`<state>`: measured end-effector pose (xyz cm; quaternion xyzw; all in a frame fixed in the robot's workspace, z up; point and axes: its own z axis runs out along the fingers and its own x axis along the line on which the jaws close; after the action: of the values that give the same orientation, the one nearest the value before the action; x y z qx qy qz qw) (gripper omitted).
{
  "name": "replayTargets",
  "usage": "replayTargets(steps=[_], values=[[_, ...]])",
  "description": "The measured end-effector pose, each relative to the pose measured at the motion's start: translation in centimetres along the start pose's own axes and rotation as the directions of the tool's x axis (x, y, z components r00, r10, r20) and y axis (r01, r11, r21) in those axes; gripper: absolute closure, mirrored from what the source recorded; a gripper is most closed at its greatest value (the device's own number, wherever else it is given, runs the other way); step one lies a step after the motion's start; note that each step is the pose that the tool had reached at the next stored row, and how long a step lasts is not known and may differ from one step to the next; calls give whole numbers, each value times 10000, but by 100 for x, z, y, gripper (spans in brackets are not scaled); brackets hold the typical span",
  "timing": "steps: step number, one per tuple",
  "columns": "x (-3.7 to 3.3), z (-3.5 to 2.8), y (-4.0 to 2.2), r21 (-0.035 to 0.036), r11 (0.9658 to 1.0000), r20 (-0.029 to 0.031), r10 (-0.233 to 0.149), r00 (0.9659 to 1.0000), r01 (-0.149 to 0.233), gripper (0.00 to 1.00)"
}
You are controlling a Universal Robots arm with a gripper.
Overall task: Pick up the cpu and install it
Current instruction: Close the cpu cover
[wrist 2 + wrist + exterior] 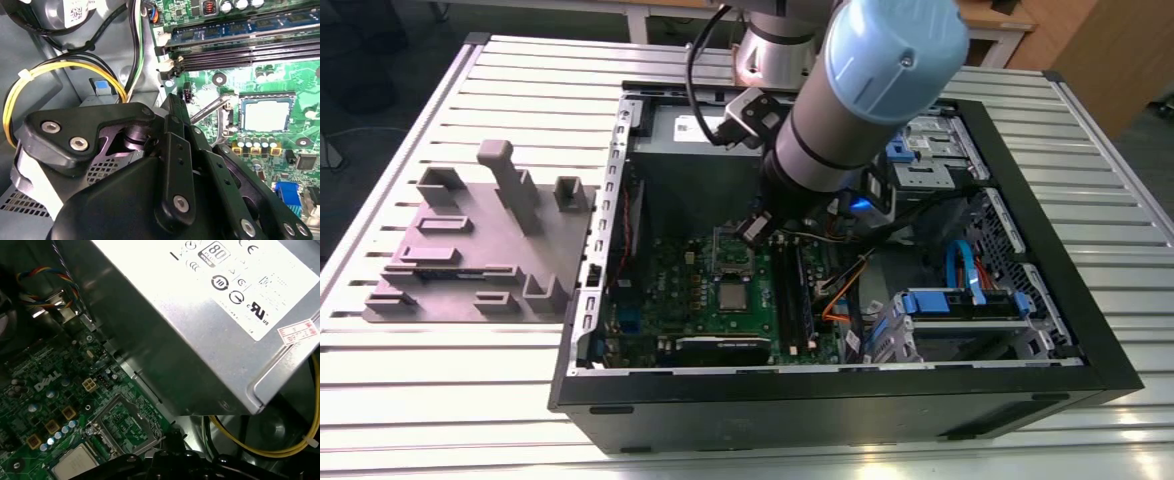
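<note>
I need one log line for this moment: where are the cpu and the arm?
cpu: lying in socket on green board | arm: down inside open computer case, above board

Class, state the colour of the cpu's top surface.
Silvery grey with a pale rim; the cpu shows best in the second wrist view, lying on the green motherboard.

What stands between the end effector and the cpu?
A thin metal socket lever rises between the end effector and the cpu in the second wrist view; the cpu's top is uncovered.
</note>
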<state>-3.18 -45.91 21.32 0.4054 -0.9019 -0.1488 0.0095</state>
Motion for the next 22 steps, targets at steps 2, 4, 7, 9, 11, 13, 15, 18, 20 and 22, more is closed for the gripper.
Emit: replayTargets(steps=[2, 4, 7, 9, 11, 13, 15, 18, 20, 22], values=[[-3, -19, 6, 27, 10000, -32, 6, 10000, -6, 90], [-6, -35, 12, 51, 10000, -56, 11, 10000, -10, 90], [-8, -56, 18, 130, 9999, -142, 28, 9999, -26, 90], [-8, -62, 20, 214, 9998, -231, 47, 9997, -42, 90], [-8, -65, 21, 311, 9995, -336, 68, 9994, -58, 90], [-9, -74, 23, 366, 9993, -397, 81, 9992, -67, 90], [-11, -91, 29, 391, 9992, -423, 88, 9991, -72, 90], [-14, -116, 36, 411, 9991, -444, 93, 9990, -74, 90], [-15, -130, 40, 415, 9991, -448, 94, 9990, -75, 90], [-17, -139, 43, 417, 9991, -449, 93, 9989, -74, 90]])
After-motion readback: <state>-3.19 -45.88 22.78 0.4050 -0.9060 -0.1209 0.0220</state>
